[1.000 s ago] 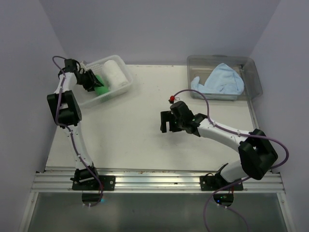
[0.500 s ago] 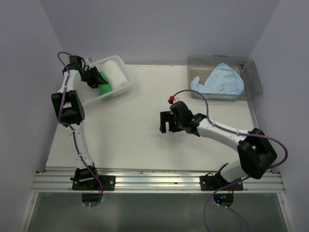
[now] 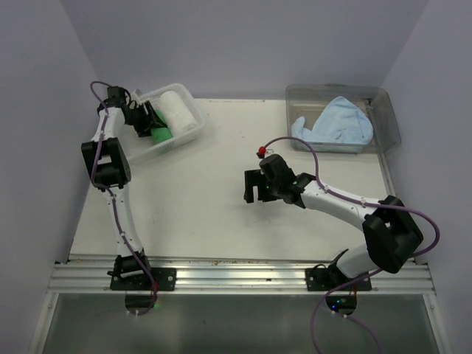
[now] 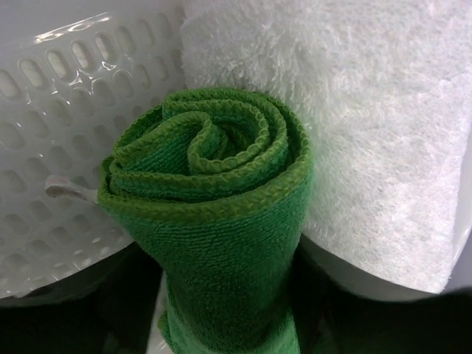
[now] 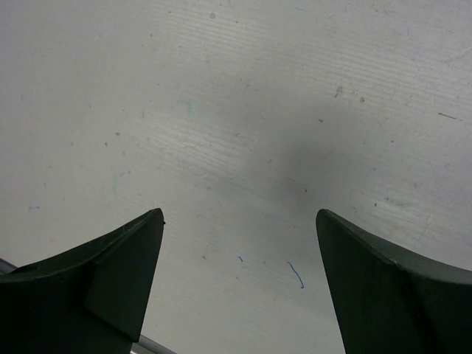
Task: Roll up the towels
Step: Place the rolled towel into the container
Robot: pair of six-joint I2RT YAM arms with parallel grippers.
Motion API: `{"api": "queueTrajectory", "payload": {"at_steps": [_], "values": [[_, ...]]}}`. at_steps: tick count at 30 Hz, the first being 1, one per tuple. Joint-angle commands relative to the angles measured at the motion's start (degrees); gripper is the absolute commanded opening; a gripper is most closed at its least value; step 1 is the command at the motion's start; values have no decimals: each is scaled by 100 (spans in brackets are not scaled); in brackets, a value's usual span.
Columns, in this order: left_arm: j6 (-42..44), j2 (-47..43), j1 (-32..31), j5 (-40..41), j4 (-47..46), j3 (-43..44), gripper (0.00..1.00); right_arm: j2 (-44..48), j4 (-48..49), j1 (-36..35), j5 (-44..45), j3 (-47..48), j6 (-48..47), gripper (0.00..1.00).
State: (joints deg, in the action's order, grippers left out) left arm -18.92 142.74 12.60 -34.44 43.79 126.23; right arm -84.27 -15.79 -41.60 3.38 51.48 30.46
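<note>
Green towel [image 4: 214, 221]: rolled into a tight spiral, lying in the white lattice basket [image 3: 193, 134] at the far left of the worktop [image 3: 214, 228]. It rests against the white towel [image 3: 177, 110], also rolled, which takes up the right side of the same basket.

Light blue towel [image 3: 335, 125]: unrolled and crumpled, lying in the clear tub [image 3: 387, 110] at the far right, well apart from the other two.

Left claw [image 3: 146, 122]: positioned in the basket at the green roll. In the wrist view dark fingers flank the near end of the roll on both sides. Whether they press on it or stand clear of it cannot be told.

Right claw [image 3: 254, 190]: jaws wide apart, only worktop surface visible between them. It hangs over the middle of the worktop, well apart from basket and tub.
</note>
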Motion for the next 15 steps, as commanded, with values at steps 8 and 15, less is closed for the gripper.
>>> {"api": "queueTrajectory", "payload": {"at_steps": [8,15], "values": [[-59,-167,6,104,-90,-20,89,60,173,12,-65,72,30,88],[-95,-474,6,244,-64,-99,92,112,173,12,-65,29,39,87]]}}
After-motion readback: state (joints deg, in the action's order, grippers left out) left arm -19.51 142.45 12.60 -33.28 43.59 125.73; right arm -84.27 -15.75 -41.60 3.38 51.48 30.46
